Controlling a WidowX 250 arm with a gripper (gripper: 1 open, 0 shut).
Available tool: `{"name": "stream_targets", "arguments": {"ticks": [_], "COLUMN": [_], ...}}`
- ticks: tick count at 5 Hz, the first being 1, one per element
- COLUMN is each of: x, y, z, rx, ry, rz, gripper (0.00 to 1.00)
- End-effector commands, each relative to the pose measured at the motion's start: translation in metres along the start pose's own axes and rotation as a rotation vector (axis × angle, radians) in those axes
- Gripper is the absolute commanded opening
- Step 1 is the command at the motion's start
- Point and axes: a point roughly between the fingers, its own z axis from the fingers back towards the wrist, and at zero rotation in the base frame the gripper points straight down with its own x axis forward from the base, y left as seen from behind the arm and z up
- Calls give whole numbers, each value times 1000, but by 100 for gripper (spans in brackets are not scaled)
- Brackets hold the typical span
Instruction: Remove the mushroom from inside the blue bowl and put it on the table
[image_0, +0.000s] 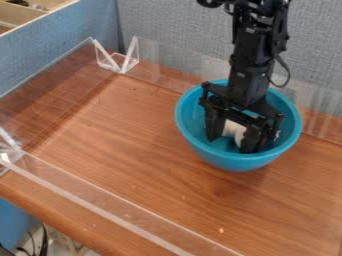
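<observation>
while most of it is hidden by the dark fingers (214, 118), what looks like the mushroom (234, 130) shows as a pale patch low inside the blue bowl (194, 136). the fingers stand wide, one towards the bowl's left side in the view and the other towards its right, with the pale patch between them; whether either touches it, i cannot tell. above them the black arm (254, 58) comes down over the bowl's far rim. the bowl sits upright on the wood-grain table (120, 140), near the clear low wall (167, 62) at the back, with a grey fabric panel (174, 30) behind.
</observation>
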Motion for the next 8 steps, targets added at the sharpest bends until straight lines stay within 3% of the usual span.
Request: {"name": "stream_targets", "arguments": {"ticks": [1, 2, 3, 8], "x": [1, 0, -1, 1], "y": [1, 1, 1, 3], "z": [30, 30, 33, 26], "rx": [-7, -10, -11, -13], "ry": [-107, -116, -125, -149], "rz": [1, -1, 1, 10], "gripper": [0, 0, 100, 100]}}
